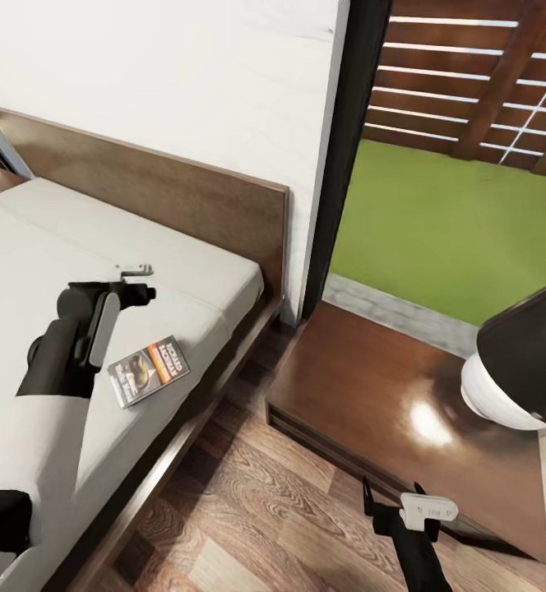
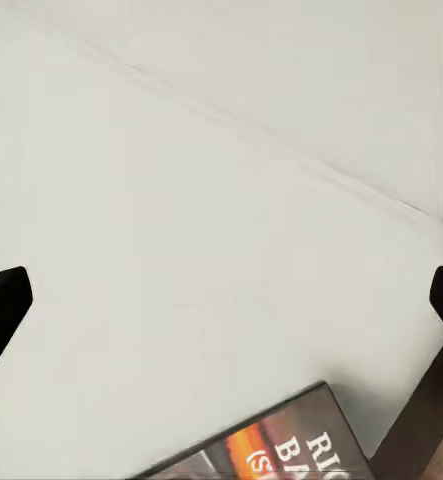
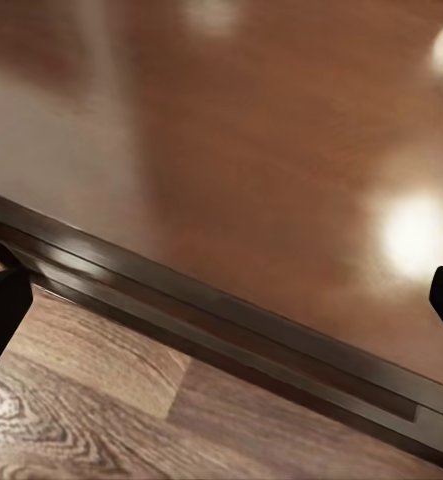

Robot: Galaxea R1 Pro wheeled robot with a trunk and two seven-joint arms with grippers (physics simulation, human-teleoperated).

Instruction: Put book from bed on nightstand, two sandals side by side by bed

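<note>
The book, dark grey with an orange band, lies flat on the bed's pale mattress near its right edge. Just beyond the book, my left gripper hovers over the mattress, open and holding nothing. In the left wrist view the book peeks in at one edge, outside the wide-spread fingertips. The glossy brown nightstand stands right of the bed. My right gripper hangs open over the floor in front of the nightstand's front edge. The sandals are out of view.
The wooden headboard backs against a white wall. A dark-framed window behind the nightstand shows grass and a slatted fence. A narrow strip of wood-plank floor runs between bed frame and nightstand. A rounded black-and-white shape overhangs the nightstand's right side.
</note>
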